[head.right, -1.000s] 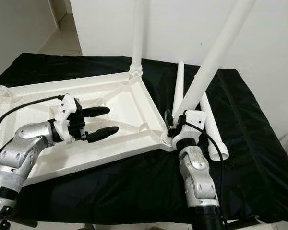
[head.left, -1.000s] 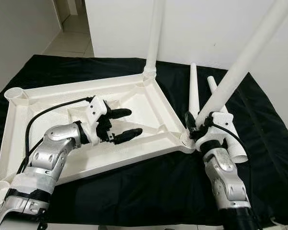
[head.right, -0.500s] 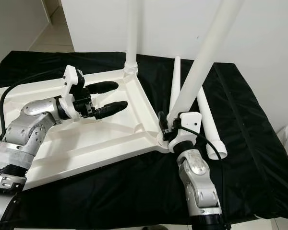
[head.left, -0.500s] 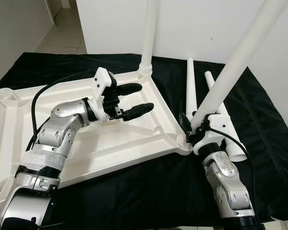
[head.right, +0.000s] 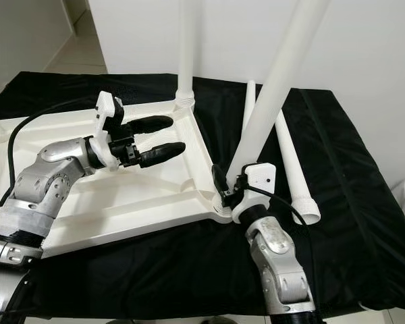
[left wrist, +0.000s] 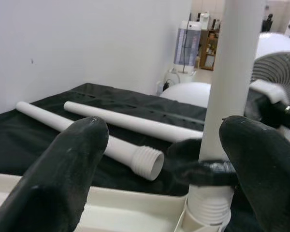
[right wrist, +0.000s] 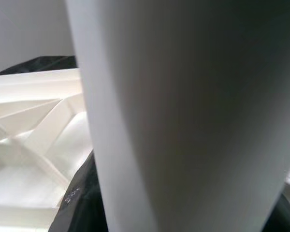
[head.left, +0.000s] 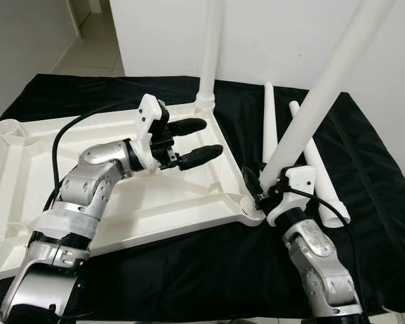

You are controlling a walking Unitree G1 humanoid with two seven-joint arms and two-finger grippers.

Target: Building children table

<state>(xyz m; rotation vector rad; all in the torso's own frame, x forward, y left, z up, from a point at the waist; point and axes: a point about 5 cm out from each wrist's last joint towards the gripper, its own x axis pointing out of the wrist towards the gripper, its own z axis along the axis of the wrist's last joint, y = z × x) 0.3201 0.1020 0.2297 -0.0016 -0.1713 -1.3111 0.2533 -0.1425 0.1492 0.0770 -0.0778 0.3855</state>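
White plastic tabletop point(head.left: 121, 202) lies inverted on the left side of the surface point(head.left: 364, 202); one leg point(head.left: 209, 47) is fitted at 12 o'clock. A second leg point(head.left: 324, 88) is gripped at its base by the right end effector point(head.left: 260, 192); two spare legs point(head.left: 304, 155) lie at 3 o'clock. The left end effector point(head.left: 189, 142) hovers spread.

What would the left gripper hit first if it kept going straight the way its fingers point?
Probably the table leg held by the right gripper; the left gripper frames it between its open fingers, though depth is unclear.
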